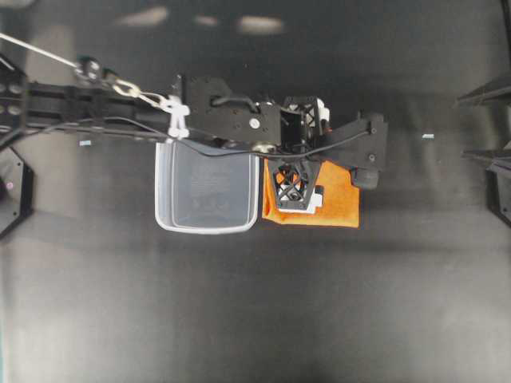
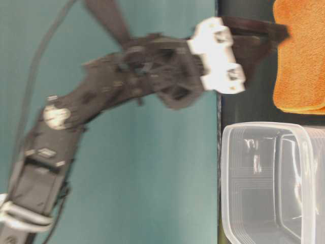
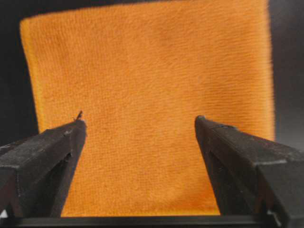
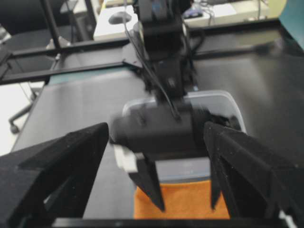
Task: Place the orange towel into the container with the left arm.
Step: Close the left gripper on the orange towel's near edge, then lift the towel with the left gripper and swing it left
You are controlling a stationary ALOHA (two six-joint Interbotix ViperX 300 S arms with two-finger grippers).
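With its fingers apart above the towel (image 3: 147, 104), which lies flat on the table just beside the tub (image 1: 206, 190), the left gripper (image 3: 140, 128) should go straight down and pinch deep (the right gripper (image 4: 156, 137) waits open).

Overhead looks straight down; table-level is sideways-rotated; both wrist views, only the left close in, share the orange towel (image 3: 152, 104).

Orange towel (image 1: 339, 199) partly hidden under left pincer (image 1: 297, 191), arm perhaps motion-blurred
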